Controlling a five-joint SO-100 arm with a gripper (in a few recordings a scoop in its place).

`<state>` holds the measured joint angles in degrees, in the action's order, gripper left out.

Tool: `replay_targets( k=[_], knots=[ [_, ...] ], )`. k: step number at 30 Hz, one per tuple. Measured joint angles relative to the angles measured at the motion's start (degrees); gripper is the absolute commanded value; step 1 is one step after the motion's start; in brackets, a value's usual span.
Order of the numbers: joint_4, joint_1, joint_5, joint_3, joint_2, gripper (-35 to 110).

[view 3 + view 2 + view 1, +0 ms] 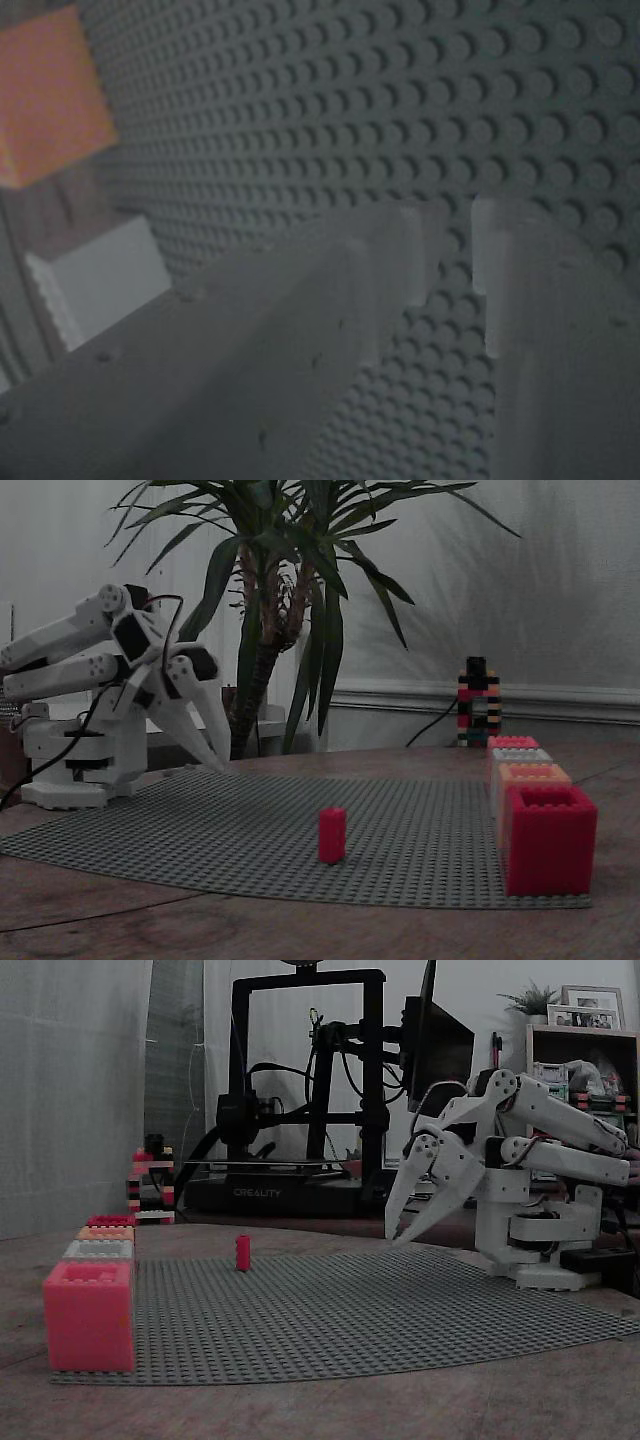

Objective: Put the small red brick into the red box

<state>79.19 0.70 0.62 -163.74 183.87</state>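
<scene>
Hovering just above the grey baseplate (350,1310), our pincer (400,1232) carries nothing; its fingertips sit close together with only a thin slit between them in the wrist view (455,250), so we read it as nearly closed and empty. We see the brick (242,1252) standing upright on the baseplate, well apart from the pincer and out ahead of its tips, left of it in a fixed view and right of it in a fixed view (332,835). Beyond the brick, farther again from the pincer, a row of boxes lines the plate's far edge, and the red box (548,840) sits at the end of that row with its studded rim up and its hollow open. We judge the brick to be light, rigid plastic with smooth, somewhat slippery sides; being taller than wide, it would tip at a sideways nudge. We would spread the pincer first, come down over the brick from above, and close on two opposite flat sides around mid-height, keeping the squeeze square so it does not twist or squirt out. A firm but modest grip should do, since hard plastic will not give.
</scene>
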Motion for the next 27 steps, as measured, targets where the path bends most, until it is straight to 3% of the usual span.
replay_targets(
  k=[20, 27],
  knots=[
    [-0.6, 0.0, 0.0, -0.6, -0.4, 0],
    [-8.1, 0.1, 0.6, 6.1, -18.8, 0]
  ],
)
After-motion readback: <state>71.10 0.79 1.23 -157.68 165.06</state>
